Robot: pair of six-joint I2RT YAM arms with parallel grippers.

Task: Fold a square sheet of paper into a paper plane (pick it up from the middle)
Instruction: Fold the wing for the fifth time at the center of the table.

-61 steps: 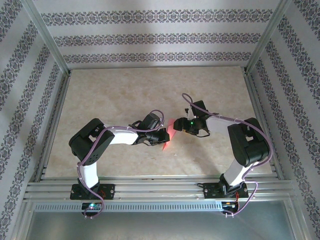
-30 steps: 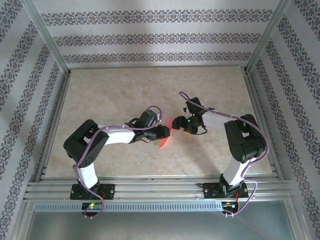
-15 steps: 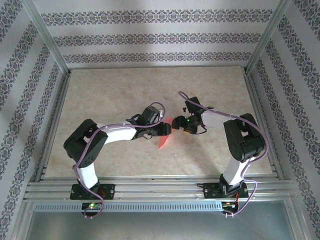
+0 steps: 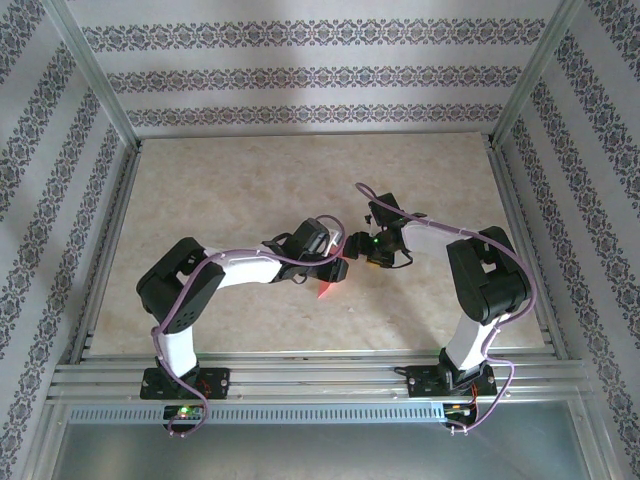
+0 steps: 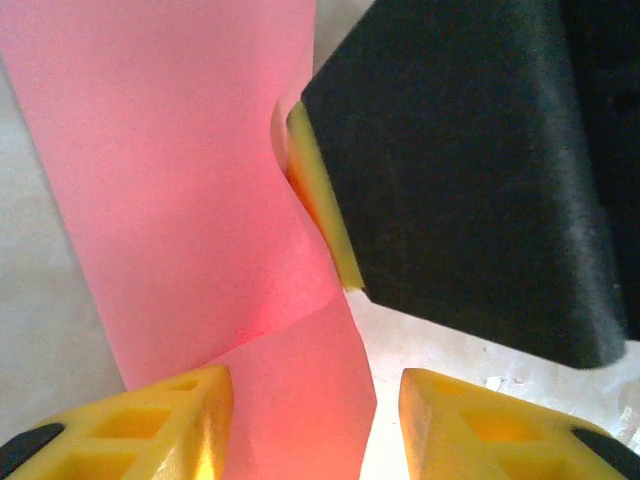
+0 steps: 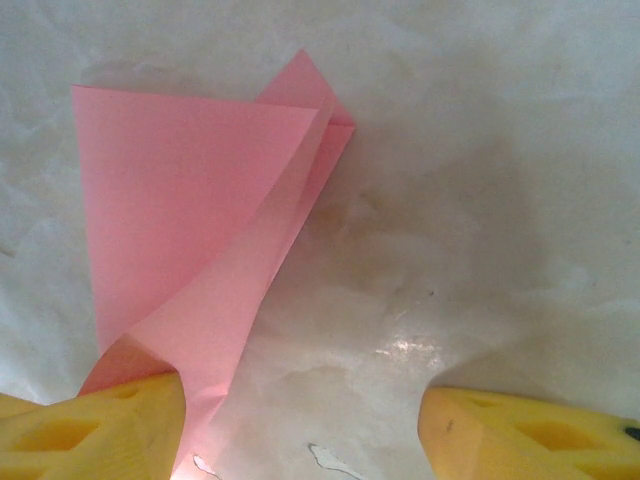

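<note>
Pink paper [image 4: 328, 284] lies near the middle of the tabletop [image 4: 250, 190], partly folded, its lower tip poking out towards the near side from under the two pincers.

Left pincer [image 4: 338, 262]: reaches in from the left, low over the paper. In its wrist view the two yellow fingers [image 5: 150, 420] stand apart with the paper running down between them. The sheet overlaps the inner edge of one finger, with a thin gap to the other. Released, not clamped on anything.

Right pincer [image 4: 356, 247]: comes in from the right, tip almost against the left pincer's. Jaws spread wide. In its wrist view the paper's lower end rests against one yellow finger [image 6: 110, 420]. The other finger is well apart from the paper, over bare tabletop. Released, nothing grasped.

Edges:
- In the right wrist view there is a straight top edge and a straight side edge. A folded flap lifts off the surface, and a pointed corner shows behind it.
- In the left wrist view one long edge curls around the yellow pad [image 5: 320, 200] of the right pincer's black finger.

Room: there is wide bare tabletop beyond the pincers up to the far wall and out to both side rails [image 4: 105, 250]. A narrower bare strip lies between the paper and the near rail. The pincer tips are crowded together over the paper.
</note>
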